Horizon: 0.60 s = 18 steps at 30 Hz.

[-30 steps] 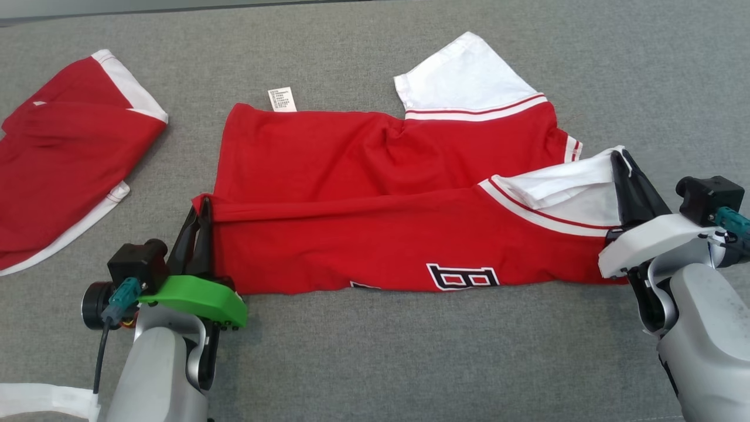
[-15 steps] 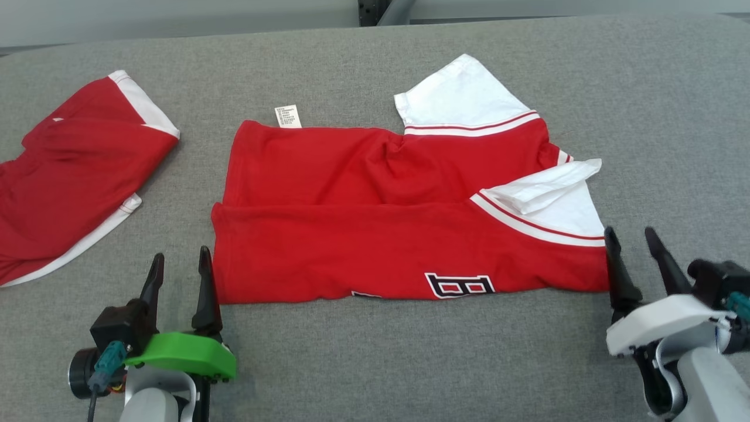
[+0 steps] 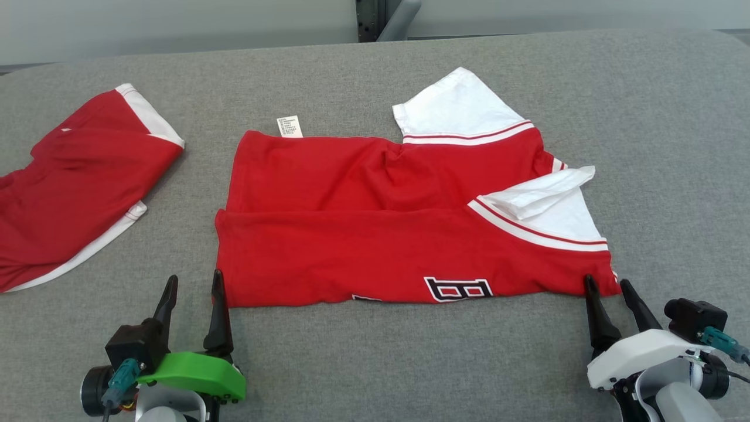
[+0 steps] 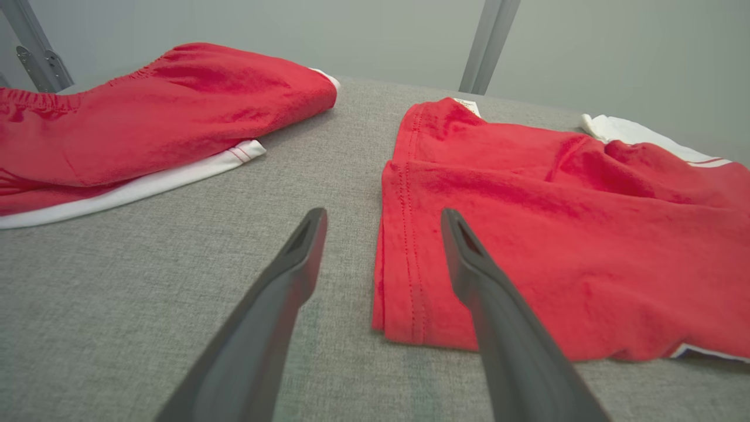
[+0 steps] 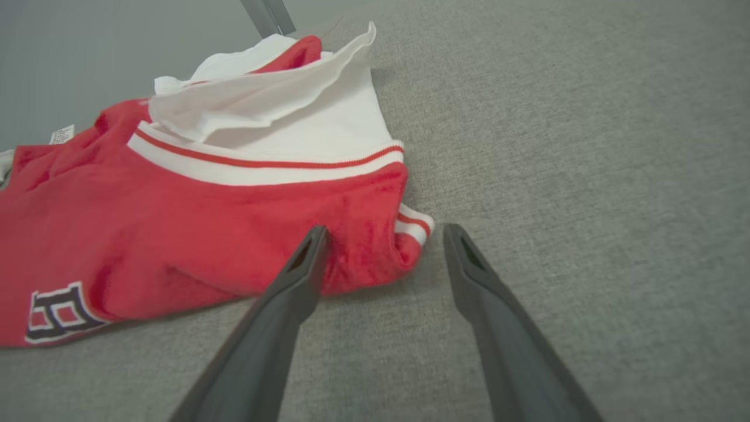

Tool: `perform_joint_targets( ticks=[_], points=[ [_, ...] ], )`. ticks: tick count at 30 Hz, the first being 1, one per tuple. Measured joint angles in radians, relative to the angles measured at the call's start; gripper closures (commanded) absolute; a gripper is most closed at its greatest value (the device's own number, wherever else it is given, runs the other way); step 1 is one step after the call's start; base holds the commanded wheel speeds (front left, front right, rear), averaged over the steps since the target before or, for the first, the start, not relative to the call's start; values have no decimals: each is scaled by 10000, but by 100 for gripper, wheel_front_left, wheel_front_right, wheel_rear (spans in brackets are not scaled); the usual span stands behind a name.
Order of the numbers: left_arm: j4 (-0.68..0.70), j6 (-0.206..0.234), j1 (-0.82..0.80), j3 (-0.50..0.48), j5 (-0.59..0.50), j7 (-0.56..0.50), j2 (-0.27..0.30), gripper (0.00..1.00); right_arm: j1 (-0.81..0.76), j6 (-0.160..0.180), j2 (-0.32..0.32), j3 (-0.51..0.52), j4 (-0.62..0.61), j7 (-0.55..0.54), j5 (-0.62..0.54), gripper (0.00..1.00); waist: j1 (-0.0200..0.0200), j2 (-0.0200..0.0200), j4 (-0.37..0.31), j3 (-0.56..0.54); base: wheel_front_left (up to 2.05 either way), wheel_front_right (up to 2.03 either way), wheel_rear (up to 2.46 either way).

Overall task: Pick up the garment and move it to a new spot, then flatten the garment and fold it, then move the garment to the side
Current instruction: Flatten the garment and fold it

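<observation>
1. The shirt [image 3: 375,234] lies mid-desk on the grey desk [image 3: 410,363], folded lengthwise with its near half over the far half.
2. It is red with white, red-striped sleeves. Black-and-white lettering [image 3: 459,288] shows at its near edge and a white label [image 3: 289,126] at its far edge.
3. The near sleeve is rumpled.
4. The left hand [image 3: 195,275] is empty, fingers apart, just beside the shirt's near left corner.
5. The right hand [image 3: 606,281] has its fingers apart at the near right corner, perhaps touching cloth.
6. Another red garment [image 3: 76,187] lies at the desk's left edge.
</observation>
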<state>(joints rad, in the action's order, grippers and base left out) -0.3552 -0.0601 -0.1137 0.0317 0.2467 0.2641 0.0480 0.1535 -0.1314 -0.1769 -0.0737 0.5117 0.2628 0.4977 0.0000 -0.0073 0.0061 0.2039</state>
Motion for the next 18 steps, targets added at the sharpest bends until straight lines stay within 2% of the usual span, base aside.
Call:
perform_joint_targets(
  ticks=[3, 4, 5, 6, 18],
  points=[
    [8, 0, -1, 17, -6, 0, -2, 0, 103, 0, 59, 31, 293, 0, 132, 0, 0, 0, 78, 20, 0, 0, 0],
    [10, 0, -2, 13, -6, 0, 0, 0, 149, 0, 63, 42, 337, 0, 178, 44, 0, 0, 103, 29, 0, 0, 0],
    [15, 0, -2, 15, -6, 0, 0, 0, 186, 0, 59, 54, 351, 0, 203, 68, 0, 0, 124, 36, 0, 0, 0],
    [25, 0, -2, 15, -15, 0, 0, 0, 210, 0, 58, 65, 360, 0, 205, 100, 0, 0, 142, 43, 0, 0, 0],
    [-374, -77, -9, 155, 188, -2, 0, 0, 203, 0, 40, 384, -98, 0, 61, 100, 0, 0, 86, 154, 0, 0, 0]
  ],
)
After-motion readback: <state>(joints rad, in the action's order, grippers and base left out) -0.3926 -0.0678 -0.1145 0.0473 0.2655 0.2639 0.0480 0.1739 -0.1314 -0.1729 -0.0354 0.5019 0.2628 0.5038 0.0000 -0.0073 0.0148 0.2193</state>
